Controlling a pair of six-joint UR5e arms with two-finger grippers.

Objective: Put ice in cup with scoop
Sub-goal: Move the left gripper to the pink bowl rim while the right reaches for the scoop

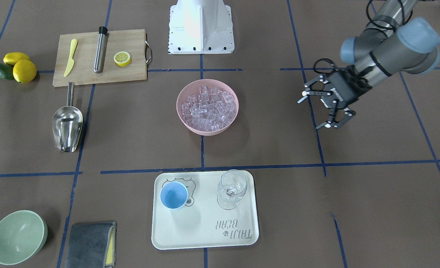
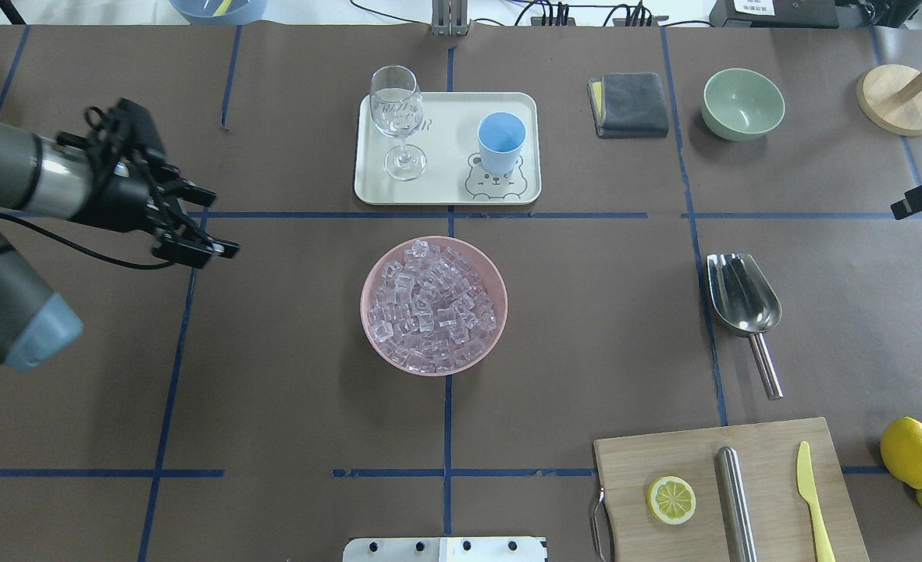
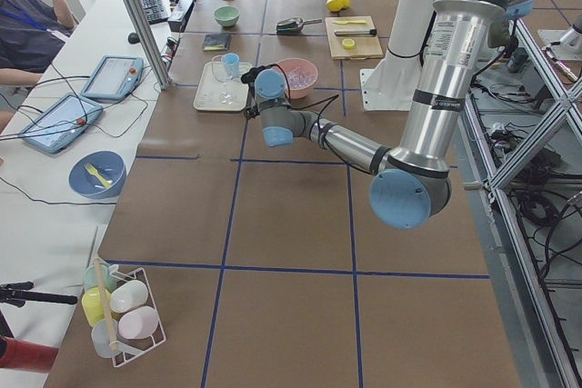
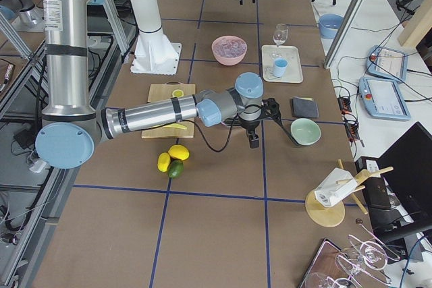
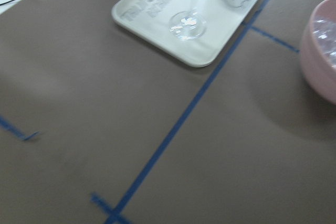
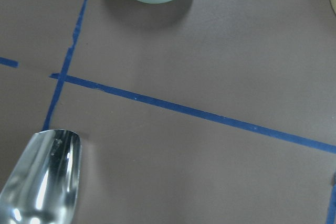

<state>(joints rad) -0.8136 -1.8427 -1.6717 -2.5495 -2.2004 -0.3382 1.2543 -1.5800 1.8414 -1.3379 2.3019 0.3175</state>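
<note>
scoop (image 2: 742, 300) lies ungrasped; left pincer (image 2: 225, 223) apart and empty, right pincer (image 4: 253, 141) also apart and empty; handle pickup judged next.

The brown desk (image 1: 279, 149), gridded with blue tape (image 1: 264, 166), carries a pink bowl (image 1: 206, 131) at its middle and a cream tray (image 1: 201, 230) across a tape line from it. The scoop (image 1: 67, 128) lies flat just beside a wooden cutting board (image 1: 134, 70), with two lemons (image 1: 24, 71) and a dark green fruit (image 1: 2, 71) near the board, and a pale green bowl (image 1: 18, 237) beside a folded grey cloth (image 1: 89, 243)
</note>
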